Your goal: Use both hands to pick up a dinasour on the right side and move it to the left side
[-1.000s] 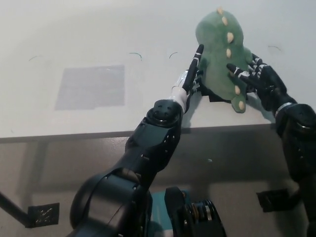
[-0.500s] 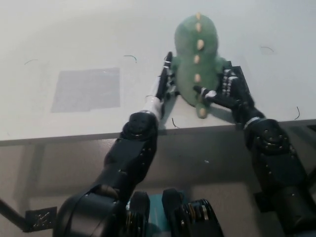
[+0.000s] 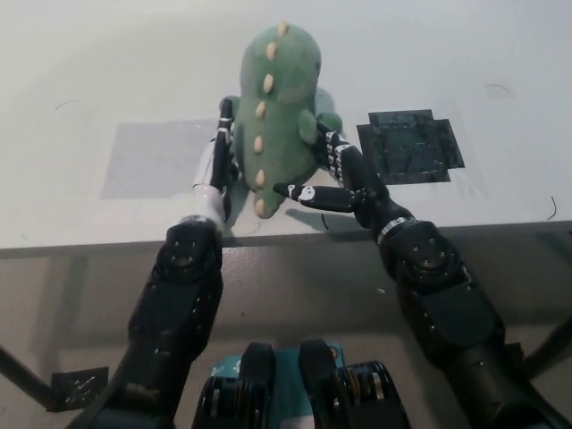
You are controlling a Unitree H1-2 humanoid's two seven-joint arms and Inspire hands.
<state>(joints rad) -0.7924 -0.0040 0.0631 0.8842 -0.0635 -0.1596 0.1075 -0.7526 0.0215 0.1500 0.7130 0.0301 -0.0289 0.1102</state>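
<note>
green dino (image 3: 279, 98) pinched btwn both hands, left hand (image 3: 217, 165) fingers straight, right hand (image 3: 344, 183) fingers open against it.

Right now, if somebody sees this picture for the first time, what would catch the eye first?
First the green plush dinosaur with cream spikes, at the picture's upper middle, pressed between the left hand and the right hand. Next the dark taped square on the white table, right of the toy, and the pale grey square on its left.
</note>
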